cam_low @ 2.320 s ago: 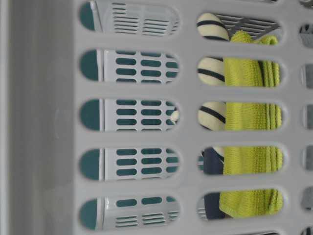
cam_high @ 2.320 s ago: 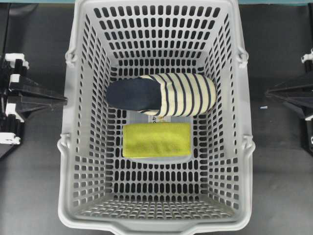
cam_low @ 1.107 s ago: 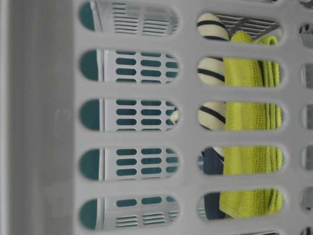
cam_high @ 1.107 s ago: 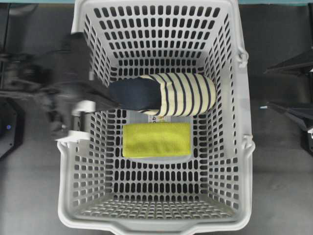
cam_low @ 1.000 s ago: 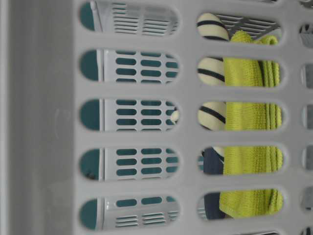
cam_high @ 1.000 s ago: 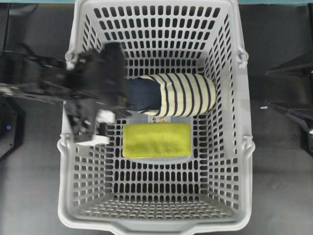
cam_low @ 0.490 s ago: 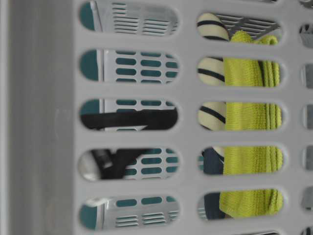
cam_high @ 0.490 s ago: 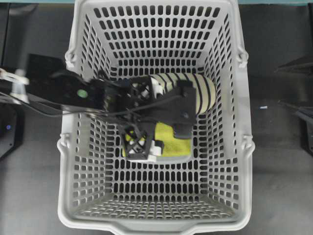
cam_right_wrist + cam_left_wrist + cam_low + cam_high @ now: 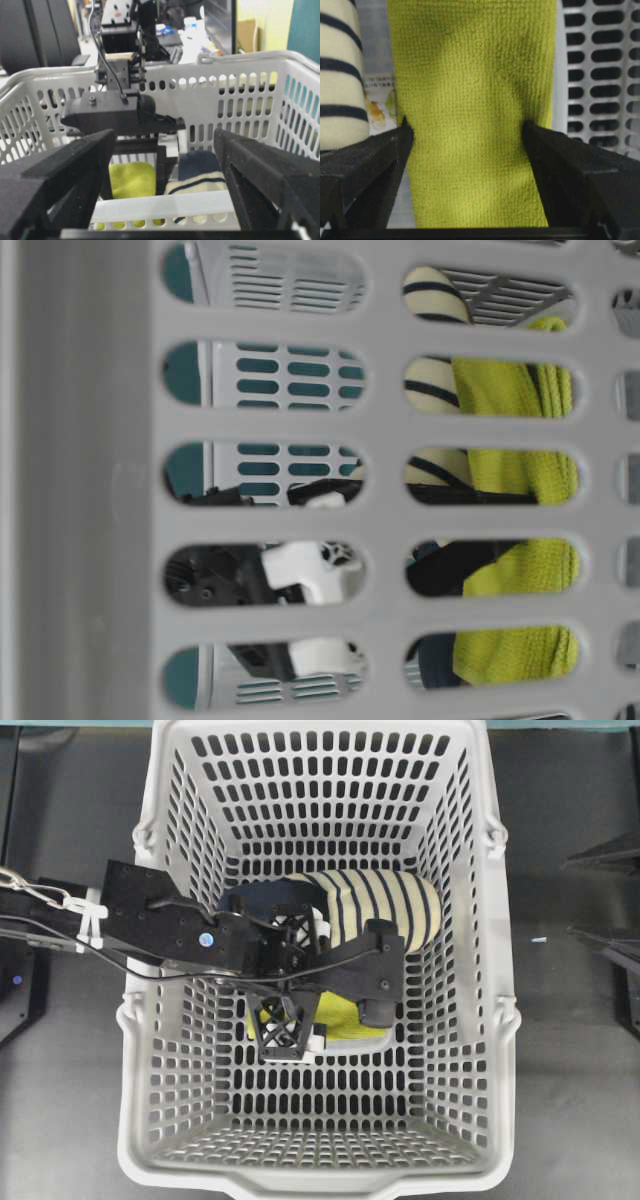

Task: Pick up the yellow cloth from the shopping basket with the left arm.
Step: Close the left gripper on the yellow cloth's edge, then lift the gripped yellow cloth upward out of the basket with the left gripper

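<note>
Overhead and wrist views. The small yellow-green folded rectangular cloth of fuzzy fabric (image 9: 472, 110) lies flat on a clear plastic container in the large light-grey perforated plastic shopping basket (image 9: 150, 1020), near the floor's middle. Its long axis runs left to right in the overhead view, parallel to the cream-and-navy striped slipper (image 9: 385, 905) that lies just beside it on the far side; the slipper's navy opening end points toward the left wall. A printed paper label (image 9: 379, 102) shows on the container between cloth and slipper.

The black left arm (image 9: 165, 935) reaches over the left rim and down into the basket. Its black lattice-patterned left gripper (image 9: 467, 132) has its jaws spread wide, one on each long edge of the cloth, straddling the short axis and dimpling the edges; the cloth is not lifted.

The black right gripper (image 9: 165, 150) stands outside the basket on the dark desk (image 9: 570, 1050) side, jaws wide apart and holding nothing.
</note>
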